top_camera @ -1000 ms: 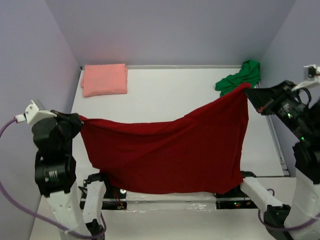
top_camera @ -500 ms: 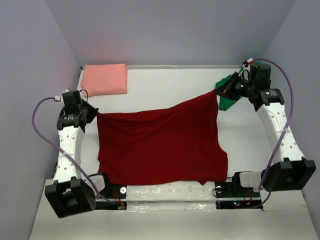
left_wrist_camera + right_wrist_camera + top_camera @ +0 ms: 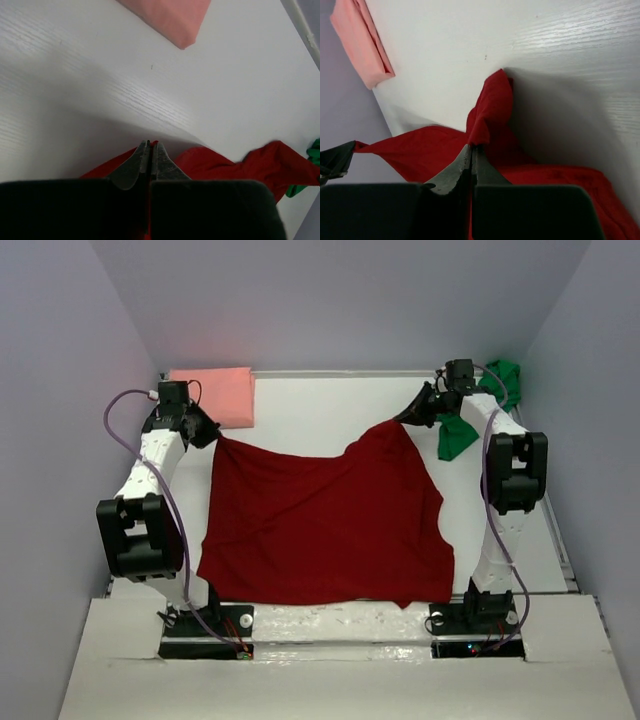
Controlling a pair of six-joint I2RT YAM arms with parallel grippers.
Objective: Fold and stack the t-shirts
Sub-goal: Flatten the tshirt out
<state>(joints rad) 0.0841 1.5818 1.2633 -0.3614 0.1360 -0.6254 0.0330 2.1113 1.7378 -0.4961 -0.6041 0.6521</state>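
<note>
The dark red t-shirt point(image 3: 320, 530) lies spread over the middle of the table, its two far corners lifted. My left gripper point(image 3: 210, 433) is shut on the far left corner; in the left wrist view red cloth point(image 3: 225, 162) shows at the closed gripper point(image 3: 150, 145). My right gripper point(image 3: 405, 418) is shut on the far right corner, with a fold of the red shirt point(image 3: 490, 110) bunched above the closed gripper point(image 3: 471, 147). The salmon pink t-shirt point(image 3: 225, 390) lies folded at the far left. The green t-shirt point(image 3: 455, 437) is crumpled at the far right, partly behind the right arm.
Purple walls close in the table on three sides. The white table point(image 3: 320, 405) shows bare between the pink and green shirts. The red shirt's near hem lies close to the arm bases point(image 3: 205, 620). The left arm's purple cable point(image 3: 112, 430) loops out to the left.
Both arms have swung away from the camera to the far side, each carrying its corner. The red shirt went from hanging in the air to lying on the table.
</note>
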